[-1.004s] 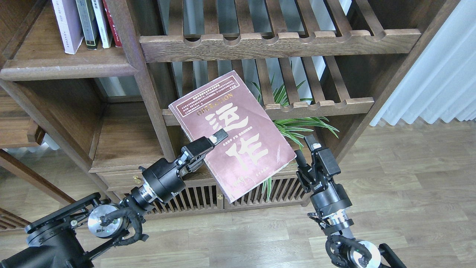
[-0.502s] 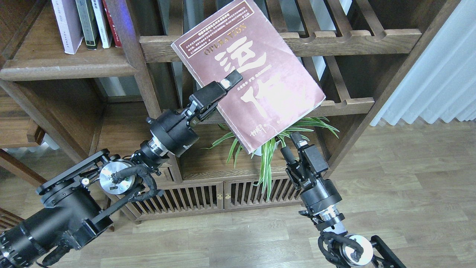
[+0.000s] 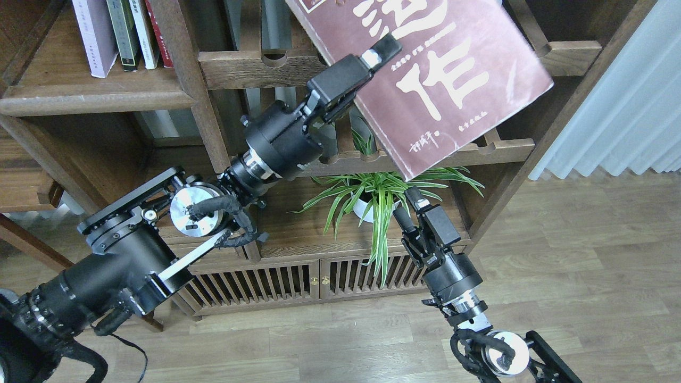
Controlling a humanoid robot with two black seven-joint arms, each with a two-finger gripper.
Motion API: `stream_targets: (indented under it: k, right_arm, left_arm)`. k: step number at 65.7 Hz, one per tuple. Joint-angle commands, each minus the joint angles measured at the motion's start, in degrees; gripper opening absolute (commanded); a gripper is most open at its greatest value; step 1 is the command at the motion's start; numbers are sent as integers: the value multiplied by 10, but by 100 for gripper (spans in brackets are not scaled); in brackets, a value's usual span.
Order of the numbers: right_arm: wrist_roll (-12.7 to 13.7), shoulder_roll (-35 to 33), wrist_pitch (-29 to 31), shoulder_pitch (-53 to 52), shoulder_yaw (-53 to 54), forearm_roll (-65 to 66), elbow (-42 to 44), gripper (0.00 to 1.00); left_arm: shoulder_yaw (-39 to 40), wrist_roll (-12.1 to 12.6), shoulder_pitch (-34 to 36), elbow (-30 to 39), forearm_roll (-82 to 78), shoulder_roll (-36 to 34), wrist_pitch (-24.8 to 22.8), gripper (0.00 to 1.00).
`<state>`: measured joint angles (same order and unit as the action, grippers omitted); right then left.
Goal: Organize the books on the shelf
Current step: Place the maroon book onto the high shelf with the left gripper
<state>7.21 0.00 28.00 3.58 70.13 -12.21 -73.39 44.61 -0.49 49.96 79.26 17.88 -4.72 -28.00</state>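
Note:
My left gripper (image 3: 372, 64) is shut on the left edge of the thick maroon book (image 3: 452, 85) with cream Chinese characters. It holds the book high, tilted, in front of the slatted racks, its top cut off by the frame edge. My right gripper (image 3: 409, 205) is open and empty, low, just below the book's bottom corner and apart from it. The pale lavender-white book (image 3: 93, 34) and the black book (image 3: 121, 32) stand on the dark-brown plank shelf (image 3: 96, 93) at the upper left.
A white-spined book (image 3: 142, 32) and a red-spined book (image 3: 158, 32) stand beside them. Two slatted racks (image 3: 250, 66) cross the middle bay. A potted spider plant (image 3: 372, 199) stands on the lower shelf by my right gripper. A white curtain (image 3: 622, 117) hangs at the right.
My left gripper has lifted the maroon book up and to the right, from low by the plant to the top of the view. My right gripper has risen slightly and stays empty.

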Motion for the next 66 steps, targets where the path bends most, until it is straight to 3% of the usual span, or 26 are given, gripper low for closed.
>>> stream_targets:
  k: [1, 15, 30, 66]
  right_arm:
    - [0, 0, 0, -5, 0, 0, 0, 90]
    - [1, 0, 0, -15, -1, 3, 8, 90]
    - [1, 0, 0, -32, -13, 7, 25, 91]
    - [0, 0, 0, -51, -18, 8, 30, 92]
  left_arm:
    - [57, 1, 15, -1, 0, -2, 0, 0]
    - [144, 1, 41, -1, 0, -27, 0, 0]
    - [197, 0, 44, 0, 1, -100, 0, 0]
    - [215, -15, 15, -1, 38, -271, 0, 0]
